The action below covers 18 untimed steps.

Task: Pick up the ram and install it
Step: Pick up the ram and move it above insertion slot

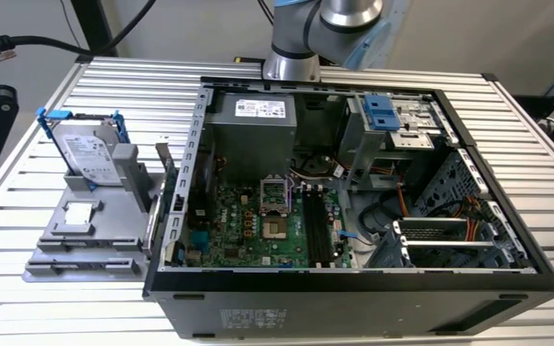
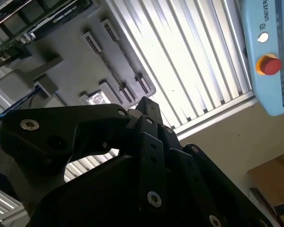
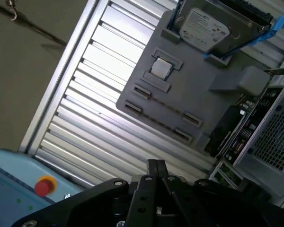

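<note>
The ram [image 3: 244, 124] looks like two long, thin sticks, standing on edge in the paired holders at the front of the grey fixture [image 3: 189, 94]; it also appears in the second wrist view [image 2: 38, 23]. My gripper [image 3: 155, 164] hangs well above the fixture and the slatted table, its black fingers closed together with nothing between them. The same gripper [image 2: 146, 101] is seen from the other side. In the exterior view the open case shows the green motherboard [image 1: 248, 231] and its long black slots [image 1: 320, 231].
A silver hard drive [image 1: 94, 155] in a blue-tipped bracket stands at the fixture's back. The arm's base [image 1: 291, 65] rises behind the case [image 1: 354, 295]. A pendant with a red button [image 2: 269, 65] lies at the table edge. Drive cages [image 1: 450, 245] sit at the exterior view's right.
</note>
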Each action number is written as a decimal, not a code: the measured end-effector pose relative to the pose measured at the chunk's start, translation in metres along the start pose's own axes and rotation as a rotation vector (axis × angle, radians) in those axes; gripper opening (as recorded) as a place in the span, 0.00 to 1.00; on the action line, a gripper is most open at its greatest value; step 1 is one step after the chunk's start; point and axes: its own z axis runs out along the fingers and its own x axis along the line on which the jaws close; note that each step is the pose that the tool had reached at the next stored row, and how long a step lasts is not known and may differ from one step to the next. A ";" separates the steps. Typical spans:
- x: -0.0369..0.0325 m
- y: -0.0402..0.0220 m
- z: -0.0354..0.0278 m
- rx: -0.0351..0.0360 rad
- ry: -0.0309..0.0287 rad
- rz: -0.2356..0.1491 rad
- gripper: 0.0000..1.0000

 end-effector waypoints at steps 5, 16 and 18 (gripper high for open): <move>0.0003 0.0006 0.0000 0.0066 0.0019 -0.039 0.00; 0.0007 0.0018 -0.0001 0.0236 0.0074 -0.118 0.00; 0.0008 0.0018 -0.0001 0.0238 0.0075 -0.118 0.00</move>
